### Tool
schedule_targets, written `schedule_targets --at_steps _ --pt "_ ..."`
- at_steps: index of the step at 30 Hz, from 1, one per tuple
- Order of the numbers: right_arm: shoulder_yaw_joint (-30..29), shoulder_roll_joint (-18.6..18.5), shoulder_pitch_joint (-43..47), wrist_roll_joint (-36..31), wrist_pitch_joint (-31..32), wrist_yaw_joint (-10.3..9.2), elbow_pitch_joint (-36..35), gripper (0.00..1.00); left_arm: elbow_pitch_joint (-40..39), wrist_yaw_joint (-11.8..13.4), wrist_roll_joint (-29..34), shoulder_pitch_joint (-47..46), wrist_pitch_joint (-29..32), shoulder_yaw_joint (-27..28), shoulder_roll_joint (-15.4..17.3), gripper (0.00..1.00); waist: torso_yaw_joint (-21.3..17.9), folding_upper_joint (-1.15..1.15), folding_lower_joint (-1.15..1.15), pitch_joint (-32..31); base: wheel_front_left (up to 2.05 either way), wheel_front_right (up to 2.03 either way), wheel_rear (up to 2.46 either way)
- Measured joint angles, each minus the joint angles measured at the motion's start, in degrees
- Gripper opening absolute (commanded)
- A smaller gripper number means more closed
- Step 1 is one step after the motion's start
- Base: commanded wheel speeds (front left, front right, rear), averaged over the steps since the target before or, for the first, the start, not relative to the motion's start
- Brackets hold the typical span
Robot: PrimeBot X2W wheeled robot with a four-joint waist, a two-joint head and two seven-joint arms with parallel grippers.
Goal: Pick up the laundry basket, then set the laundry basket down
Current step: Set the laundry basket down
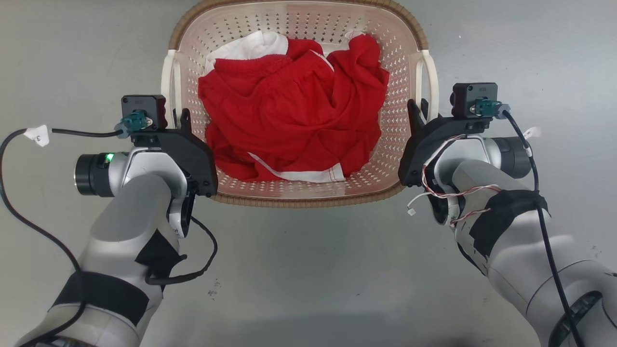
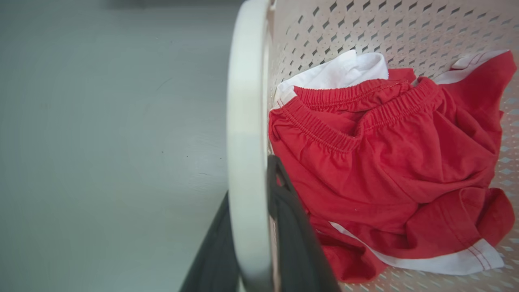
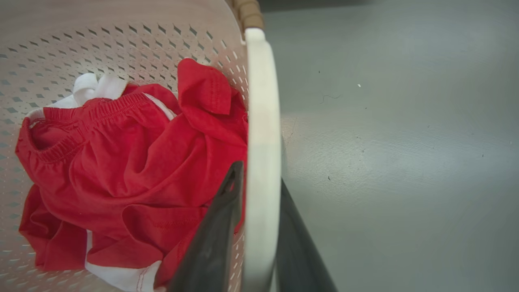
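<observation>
Laundry basket (image 1: 299, 201): shown on or just above the grey floor (image 1: 308, 274), centred before the robot between its two arms. Whether the base is still clear of the floor cannot be told.
Red clothing (image 1: 289, 115): heaped loosely inside, with a white garment (image 1: 250, 46) partly beneath it. Nothing is seen hanging over the rim.
Left gripper (image 1: 184, 120): starting to open around the left handle (image 2: 245, 121). One dark finger (image 2: 292, 211) is seen between handle and basket wall, its partner on the outer side.
Right gripper (image 1: 415, 113): opening likewise around the right handle (image 3: 261, 121), with one finger (image 3: 221, 219) on the basket side and the other on the floor side.
Step in hand: judged to be the set-down, with both grippers starting to release the handles.
Good practice: both arms should be lowered together and at one rate, so that the rim is held level and neither handle is twisted out of its jaws. The grip should be maintained until the base is fully seated, and release is best made on both sides at once.
</observation>
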Motion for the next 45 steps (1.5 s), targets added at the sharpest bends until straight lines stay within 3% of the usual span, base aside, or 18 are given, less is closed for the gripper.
schedule_targets --at_steps 1,2,22,30,45 --pt "0.1 0.0 0.0 0.0 0.0 0.0 0.0 0.97 0.1 0.0 0.1 -0.1 -0.2 -0.1 0.0 0.78 0.0 0.0 0.0 0.0 0.0 0.0 0.0" --pt "0.2 0.1 0.0 0.0 -0.2 0.03 -0.1 1.0 0.3 0.0 0.2 -0.2 -0.3 -0.2 0.0 1.0 -0.1 0.0 0.0 0.0 0.0 0.0 0.0" --pt "0.7 0.6 0.5 0.0 -2.5 0.07 1.3 1.0 2.8 -1.0 1.2 1.7 -3.6 -1.5 -0.4 1.0 -0.3 0.0 0.0 -4.9 0.0 0.0 0.0" --pt "1.5 0.6 2.1 -1.1 -4.4 0.08 1.0 1.0 2.5 -2.0 1.2 4.6 -7.6 -1.2 -0.3 1.0 -0.4 0.0 0.0 -9.9 0.0 0.0 0.0" --pt "-1.5 0.6 9.1 -1.5 -5.1 0.33 -4.0 1.0 -1.4 -2.5 1.1 12.2 -8.6 0.7 0.5 1.0 -0.6 -0.01 0.0 -21.1 0.0 0.0 0.0"
